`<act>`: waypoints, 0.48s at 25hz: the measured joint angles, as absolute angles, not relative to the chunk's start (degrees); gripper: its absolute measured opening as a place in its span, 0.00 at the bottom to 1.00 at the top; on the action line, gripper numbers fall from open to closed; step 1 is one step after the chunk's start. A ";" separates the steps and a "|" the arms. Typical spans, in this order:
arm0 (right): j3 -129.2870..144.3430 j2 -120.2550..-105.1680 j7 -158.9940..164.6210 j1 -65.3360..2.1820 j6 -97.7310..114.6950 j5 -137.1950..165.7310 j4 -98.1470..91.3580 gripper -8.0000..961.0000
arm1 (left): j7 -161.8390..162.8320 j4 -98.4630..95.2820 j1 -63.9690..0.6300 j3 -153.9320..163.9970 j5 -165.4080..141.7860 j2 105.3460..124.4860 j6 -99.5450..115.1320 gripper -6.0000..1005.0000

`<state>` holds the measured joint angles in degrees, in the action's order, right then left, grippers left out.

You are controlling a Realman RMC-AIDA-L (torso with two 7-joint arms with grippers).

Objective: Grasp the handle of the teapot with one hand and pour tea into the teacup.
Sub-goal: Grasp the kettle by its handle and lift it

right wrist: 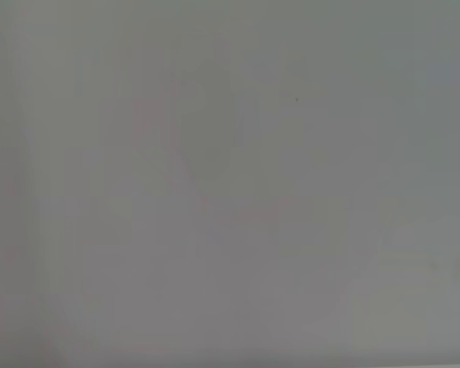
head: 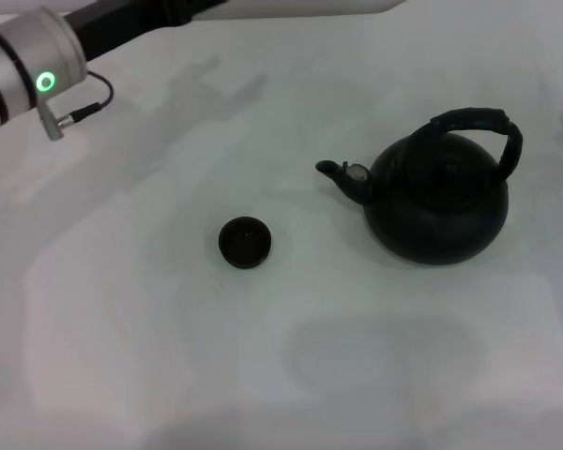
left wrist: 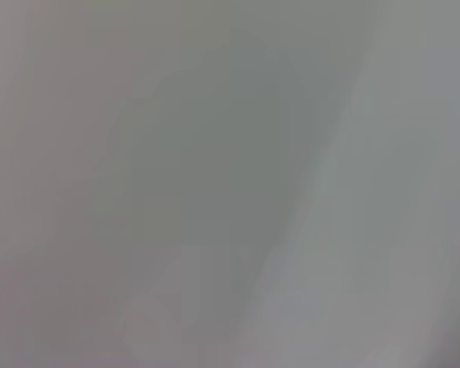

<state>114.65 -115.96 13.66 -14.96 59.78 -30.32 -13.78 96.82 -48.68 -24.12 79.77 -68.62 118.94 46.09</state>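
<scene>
From the head view I count one teapot (head: 438,202), one teacup (head: 244,242) and one arm on my screen. The teapot sits upright on the white table (head: 122,328) toward the robot's right, its single arched handle (head: 479,131) standing over the top and its short spout (head: 342,176) — marked with a small silvery spot — pointing toward the robot's left. The teacup stands upright on the same table, well apart from the teapot, to the left of the spout and nearer the robot. The left arm (head: 28,70) enters at the far left corner with one green light lit — well away from both items; its gripper is out of frame. No right gripper appears either. Both wrist views show only blank pale surface, so I cannot tell the state of either gripper's fingers.
</scene>
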 joint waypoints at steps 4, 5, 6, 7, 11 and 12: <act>114.69 -115.79 13.53 -15.39 59.71 -30.29 -13.48 0.81 | 75.31 -38.85 -23.39 79.87 -49.59 119.37 50.92 0.89; 114.69 -115.79 13.53 -15.39 59.71 -30.29 -13.48 0.81 | 75.31 -38.85 -23.39 79.87 -49.59 119.37 50.92 0.89; 114.62 -115.78 13.55 -15.41 59.73 -30.29 -13.48 0.81 | 68.90 -35.46 -23.37 80.22 -43.69 119.41 53.82 0.89; 114.57 -115.78 13.58 -15.44 59.78 -30.30 -13.47 0.81 | 64.39 -32.78 -23.42 80.57 -39.29 119.42 56.20 0.89; 114.48 -115.77 13.60 -15.64 59.83 -30.37 -13.46 0.81 | 51.12 -23.18 -23.89 81.36 -26.39 119.34 62.57 0.89; 114.38 -115.79 13.61 -15.66 59.89 -30.80 -13.67 0.81 | 48.90 -21.64 -23.88 81.35 -24.42 119.34 62.95 0.89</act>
<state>114.38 -115.79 13.61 -15.66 59.89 -30.80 -13.67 48.90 -21.64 -23.88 81.35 -24.42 119.34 62.95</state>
